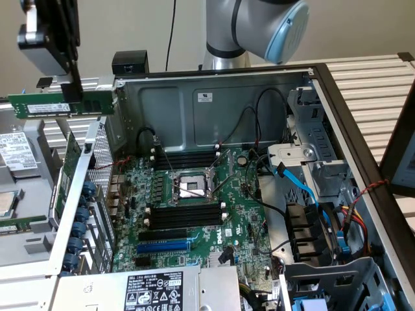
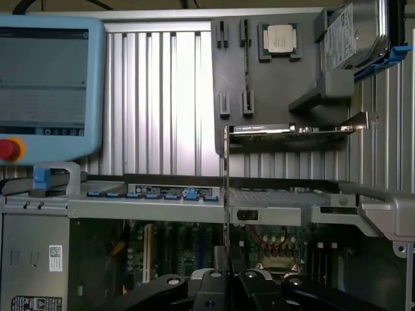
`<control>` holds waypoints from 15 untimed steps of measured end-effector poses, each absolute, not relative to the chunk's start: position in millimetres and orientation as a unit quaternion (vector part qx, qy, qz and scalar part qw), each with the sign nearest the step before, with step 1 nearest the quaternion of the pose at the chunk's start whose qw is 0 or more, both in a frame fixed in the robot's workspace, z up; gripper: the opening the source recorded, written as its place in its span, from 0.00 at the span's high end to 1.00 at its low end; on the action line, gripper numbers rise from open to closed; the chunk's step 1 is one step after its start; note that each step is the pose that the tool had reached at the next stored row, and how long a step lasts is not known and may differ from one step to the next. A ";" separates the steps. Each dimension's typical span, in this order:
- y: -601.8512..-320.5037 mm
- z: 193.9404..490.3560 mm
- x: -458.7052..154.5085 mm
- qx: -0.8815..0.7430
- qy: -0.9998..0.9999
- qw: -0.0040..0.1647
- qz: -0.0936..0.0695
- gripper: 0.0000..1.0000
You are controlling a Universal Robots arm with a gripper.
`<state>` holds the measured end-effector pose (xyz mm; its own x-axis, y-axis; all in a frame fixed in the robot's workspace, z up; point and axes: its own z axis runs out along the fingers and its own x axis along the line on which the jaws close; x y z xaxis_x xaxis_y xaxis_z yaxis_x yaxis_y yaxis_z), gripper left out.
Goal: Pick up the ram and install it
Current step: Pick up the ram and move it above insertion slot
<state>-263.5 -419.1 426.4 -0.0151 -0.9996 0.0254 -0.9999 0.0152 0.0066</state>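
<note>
The ram point(image 1: 61, 103), a long dark-green stick with a pale label, hangs level in the air above the upper left corner of the open computer case point(image 1: 214, 84) in the exterior view. My gripper point(image 1: 72, 94) is shut on it near its middle, gripping from above. In the wrist view the ram point(image 2: 225, 194) appears edge-on as a thin line rising from between my fingers point(image 2: 214, 280). On the motherboard, black memory slots with white clips lie above point(image 1: 185, 157) and below point(image 1: 187, 215) the CPU socket point(image 1: 193, 186).
A grey tray point(image 2: 272, 91) outside the case holds a loose CPU point(image 2: 279, 39) and a hard drive point(image 2: 353, 32). An expansion card point(image 1: 68, 175) stands along the case's left wall. Blue cables point(image 1: 305, 188) and a drive cage fill the exterior view's right. A teach pendant point(image 2: 48, 84) lies nearby.
</note>
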 end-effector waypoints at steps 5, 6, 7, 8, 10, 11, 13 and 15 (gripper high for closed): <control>-419.1 426.4 -240.8 0.704 -0.710 0.013 0.004 0.88; -419.1 426.4 -236.3 0.704 -0.710 0.012 0.004 0.88; -419.1 426.3 -231.8 0.705 -0.709 0.012 0.003 0.88; -419.1 426.3 -227.1 0.705 -0.709 0.012 0.003 0.88; -419.1 426.3 -218.0 0.705 -0.709 0.010 0.001 0.88; -419.1 426.4 -213.5 0.705 -0.709 0.009 0.000 0.88; -419.1 426.3 -204.4 0.705 -0.709 0.006 -0.003 0.88; -417.3 424.9 -195.5 0.705 -0.709 0.005 -0.004 0.88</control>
